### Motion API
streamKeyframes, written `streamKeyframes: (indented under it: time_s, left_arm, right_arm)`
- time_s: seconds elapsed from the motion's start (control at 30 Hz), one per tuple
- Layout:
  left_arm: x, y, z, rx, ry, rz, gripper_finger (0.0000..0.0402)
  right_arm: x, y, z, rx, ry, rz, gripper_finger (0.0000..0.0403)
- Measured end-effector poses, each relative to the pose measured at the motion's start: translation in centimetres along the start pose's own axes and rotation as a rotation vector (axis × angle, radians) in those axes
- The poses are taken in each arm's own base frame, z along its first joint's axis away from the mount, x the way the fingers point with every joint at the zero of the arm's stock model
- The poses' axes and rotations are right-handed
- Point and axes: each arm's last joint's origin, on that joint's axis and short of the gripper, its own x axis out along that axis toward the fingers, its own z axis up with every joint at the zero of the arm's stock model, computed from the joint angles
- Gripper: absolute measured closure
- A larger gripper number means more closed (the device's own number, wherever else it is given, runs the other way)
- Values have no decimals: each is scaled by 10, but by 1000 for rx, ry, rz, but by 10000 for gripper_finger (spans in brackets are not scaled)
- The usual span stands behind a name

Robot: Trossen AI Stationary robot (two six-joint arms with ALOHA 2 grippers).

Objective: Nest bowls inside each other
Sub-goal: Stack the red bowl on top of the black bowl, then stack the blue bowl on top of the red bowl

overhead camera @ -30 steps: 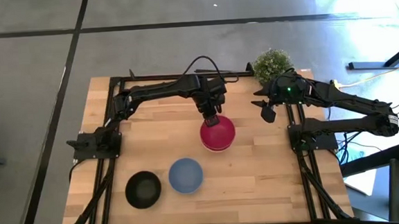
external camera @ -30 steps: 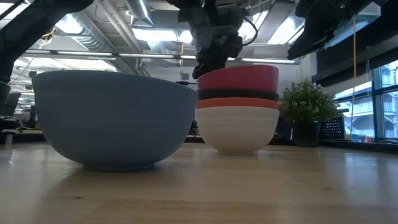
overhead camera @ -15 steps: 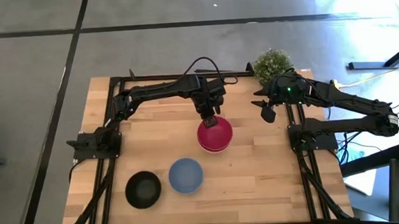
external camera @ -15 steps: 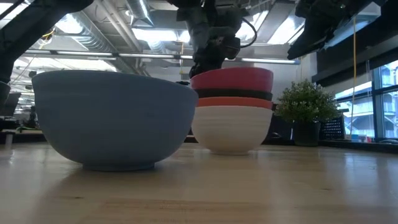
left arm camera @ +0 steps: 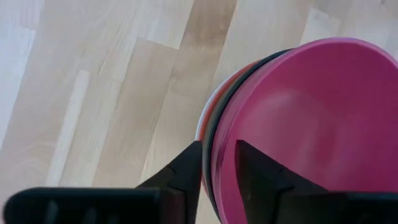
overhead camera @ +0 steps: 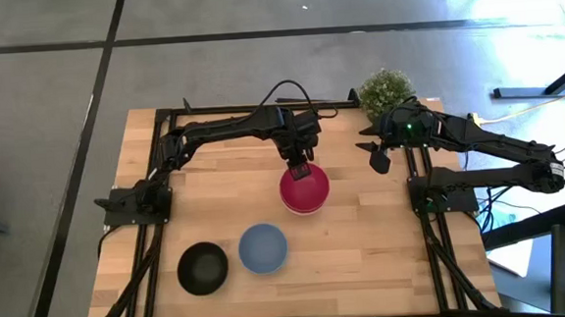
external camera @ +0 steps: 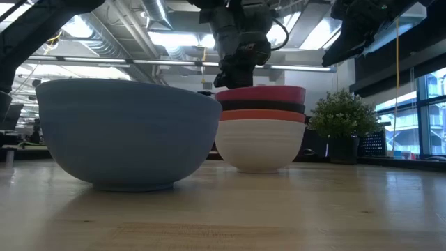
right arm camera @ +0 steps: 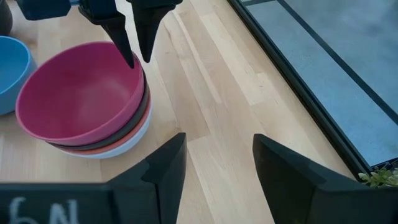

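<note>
— What does the table hold, and what is it made of?

— The table is pale wooden planking with visible grain. On it sit six small round bowls, all smooth and plain. Four are nested near the middle: the white bowl at the bottom, faintly ribbed on its outer wall, then the red bowl, then a black bowl showing only as a dark band, and the magenta-pink bowl on top. Two stand alone near the front edge, just beside each other: the blue bowl and the second black bowl.

— And the arms?

— Two dark arms. The left gripper is at the far rim of the pink bowl; in the left wrist view its fingers straddle that rim, one outside and one inside, slightly parted, and whether the pads press the rim cannot be told. The right gripper hangs above the table's far right, well apart from the stack, its fingers spread with nothing between them.

— Anything else?

— One small green potted plant with bushy leaves at the far right corner.
</note>
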Motion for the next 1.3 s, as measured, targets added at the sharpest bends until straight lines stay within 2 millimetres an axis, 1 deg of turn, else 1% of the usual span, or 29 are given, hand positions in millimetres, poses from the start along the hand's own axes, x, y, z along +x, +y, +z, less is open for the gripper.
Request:
streamKeyframes:
  time_s: [0.2,0.4,0.5,0.6,0.63,0.67,0.73,0.77,0.87,0.93,1.03,1.13,1.23,1.3]
  left_arm:
    - [0,-1,0,-5,-1,-16,284]
    - [-1,2,4,-6,-38,-20,277]
    - [-9,6,6,15,-76,-20,277]
    - [-21,8,9,57,-119,-17,279]
    - [-26,7,13,81,-153,-7,279]
    - [-32,6,16,103,-179,8,279]
    - [-50,6,18,119,-210,41,280]
    - [-61,4,22,131,-252,49,280]
    - [-97,-1,25,153,-355,53,280]
    - [-125,-6,26,200,-447,57,280]
    - [-164,-11,16,218,-559,51,280]
    - [-196,-12,-1,193,-607,47,280]
    - [-218,-12,-16,187,-639,47,280]
    - [-225,-17,-23,195,-649,39,280]
  right_arm:
    - [0,0,0,-17,0,0,217]
    - [0,0,0,-19,0,0,217]
    - [0,0,0,-18,0,0,217]
    - [0,0,0,-18,0,1,217]
    - [0,0,0,-18,0,0,217]
    - [0,0,0,-18,0,1,217]
    - [0,0,0,-14,-2,1,217]
    - [0,0,0,-6,-2,1,217]
    - [0,0,0,3,-3,3,217]
    - [0,0,1,3,-5,3,217]
    - [0,0,1,3,-10,3,217]
    - [0,0,2,5,-19,4,217]
    - [0,1,5,10,-53,31,217]
    - [0,2,10,16,-101,71,217]
